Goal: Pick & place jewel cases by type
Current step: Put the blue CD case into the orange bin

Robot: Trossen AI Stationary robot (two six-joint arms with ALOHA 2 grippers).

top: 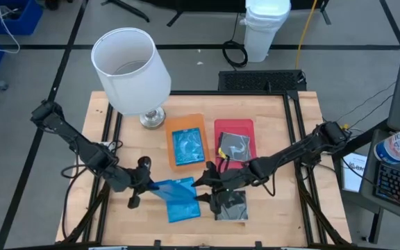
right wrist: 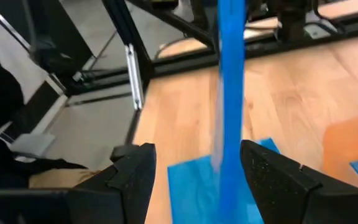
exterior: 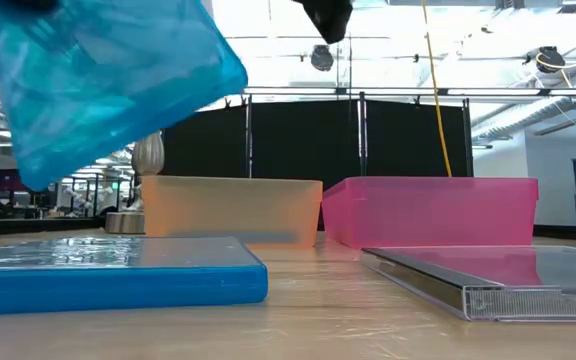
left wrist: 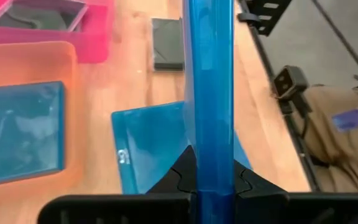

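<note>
My left gripper (top: pixel 146 185) is shut on a translucent blue jewel case (top: pixel 176 186), which it holds above the table near the front edge. My right gripper (right wrist: pixel 196 149) is open and faces it. Its fingers stand on either side of that case's free edge (right wrist: pixel 231 93), and I see no touch. A second blue case (top: pixel 185 208) lies flat on the table below. A clear case with a dark inside (top: pixel 231 205) lies flat to its right. Another blue case (top: pixel 187 146) lies in the orange tray (top: pixel 172 128), and a dark one (top: pixel 236 146) in the red tray (top: pixel 221 126). My left gripper pinches the blue case between its two fingers at one edge (left wrist: pixel 209 177). The fingers come at a downward slant from the table's left. The case is lifted clear and turned on edge (exterior: pixel 108 80), and it reaches out toward my right gripper.
A white-shaded lamp (top: pixel 132 69) stands at the far left of the table, beside the orange tray. The two trays sit side by side in the middle (exterior: pixel 233 210) (exterior: pixel 433 210). Bare wood shows to the right of the red tray. Metal frame rails run along the table's sides.
</note>
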